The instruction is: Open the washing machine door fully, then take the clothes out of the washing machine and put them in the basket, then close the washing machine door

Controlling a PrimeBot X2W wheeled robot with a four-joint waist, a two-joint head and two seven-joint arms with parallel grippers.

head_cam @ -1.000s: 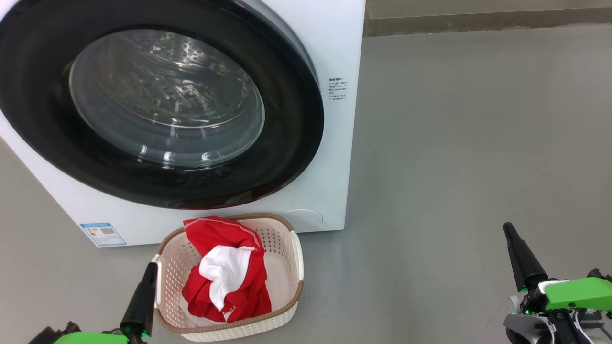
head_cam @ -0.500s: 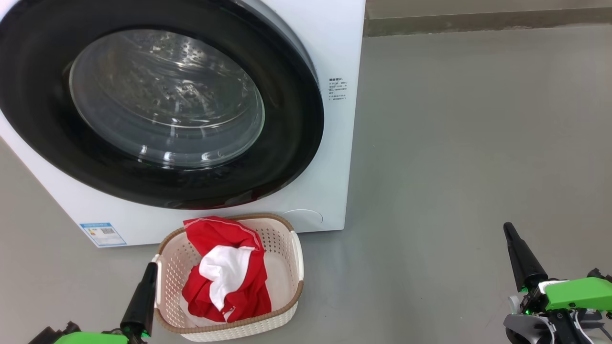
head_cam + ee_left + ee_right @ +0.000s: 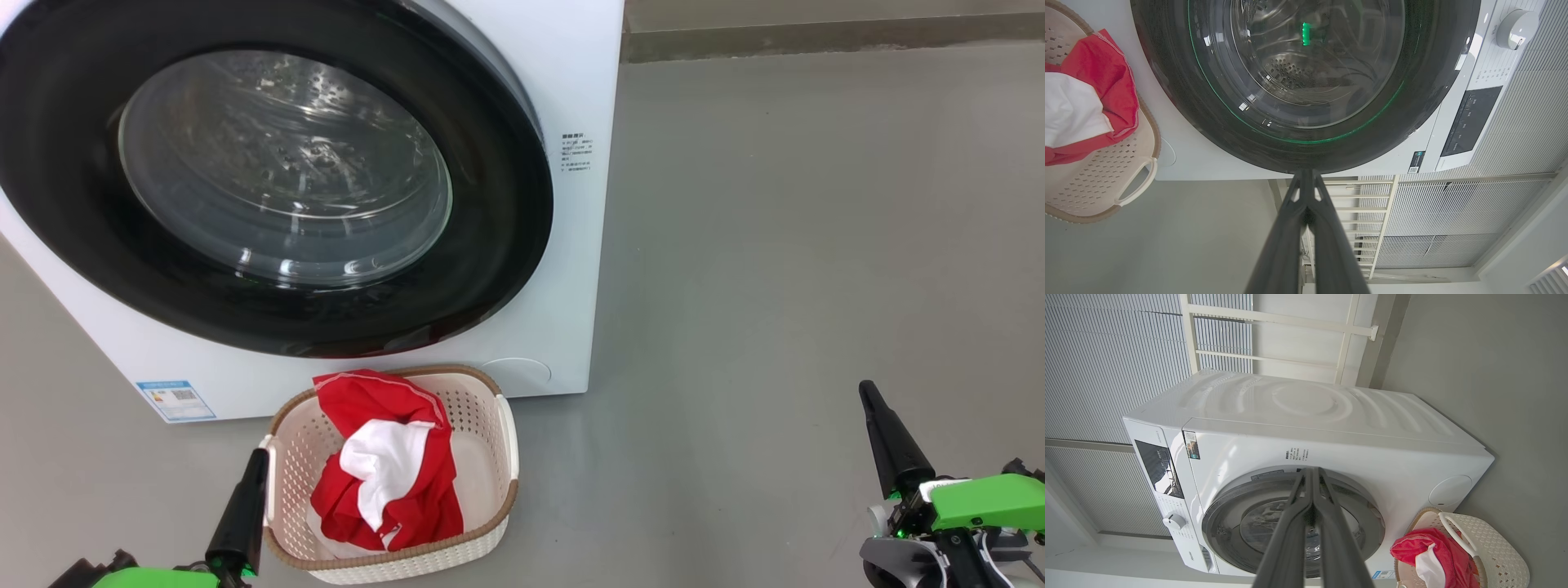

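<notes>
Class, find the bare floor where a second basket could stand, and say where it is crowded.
The widest bare floor lies right of the washing machine, up to the right gripper. A smaller patch lies left of the basket, below the blue label. Crowded: the basket sits close under the door, left gripper beside its rim.

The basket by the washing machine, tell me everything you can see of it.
The basket is a small cream plastic rectangle with rounded corners, perforated walls, a brown woven-look rim and white side handles. It stands upright on the grey floor, close before the lower front of the washing machine; whether they touch is unclear. Red and white clothes lie bunched inside, reaching over its far rim.
</notes>
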